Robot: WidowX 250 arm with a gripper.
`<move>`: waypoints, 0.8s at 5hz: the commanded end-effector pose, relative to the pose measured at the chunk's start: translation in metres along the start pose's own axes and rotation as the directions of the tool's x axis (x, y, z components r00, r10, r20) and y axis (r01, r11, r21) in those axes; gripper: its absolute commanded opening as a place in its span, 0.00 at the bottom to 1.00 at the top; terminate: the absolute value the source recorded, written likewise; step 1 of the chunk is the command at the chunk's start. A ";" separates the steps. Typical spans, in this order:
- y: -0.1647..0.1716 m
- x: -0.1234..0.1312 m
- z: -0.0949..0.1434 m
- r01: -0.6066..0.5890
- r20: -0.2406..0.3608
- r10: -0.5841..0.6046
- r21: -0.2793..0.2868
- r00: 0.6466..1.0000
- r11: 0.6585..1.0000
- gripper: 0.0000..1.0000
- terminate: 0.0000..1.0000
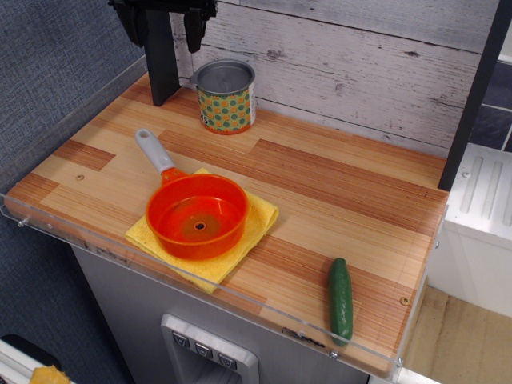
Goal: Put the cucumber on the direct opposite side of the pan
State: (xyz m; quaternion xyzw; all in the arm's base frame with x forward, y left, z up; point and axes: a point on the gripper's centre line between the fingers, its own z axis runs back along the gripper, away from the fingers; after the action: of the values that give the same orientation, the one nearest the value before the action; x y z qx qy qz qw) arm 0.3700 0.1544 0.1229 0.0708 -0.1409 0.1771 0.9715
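Observation:
The dark green cucumber (341,300) lies on the wooden table near the front right edge, well to the right of the pan. The bright orange pan (198,216) with its grey handle (154,151) pointing to the back left sits on a yellow cloth (256,228) at the front left. My black gripper (164,26) hangs high at the back left, far from both, with its fingers apart and nothing between them.
A metal can (226,96) with an orange, green and yellow dotted label stands at the back, next to the gripper. A clear plastic rim (240,304) runs along the table's front and right edges. A white plank wall (360,56) stands behind.

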 end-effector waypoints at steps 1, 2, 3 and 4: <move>0.000 0.000 0.000 0.000 0.000 0.000 0.000 1.000 1.000 1.00 0.00; -0.014 -0.013 0.006 0.043 0.035 -0.043 0.007 0.998 0.999 1.00 0.00; -0.031 -0.036 0.015 0.065 0.004 -0.065 -0.012 0.998 0.998 1.00 0.00; -0.053 -0.061 0.034 0.097 0.002 -0.097 -0.029 0.995 0.995 1.00 0.00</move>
State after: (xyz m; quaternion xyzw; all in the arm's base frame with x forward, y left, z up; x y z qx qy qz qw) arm 0.3246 0.0735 0.1152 0.0560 -0.1120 0.1256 0.9842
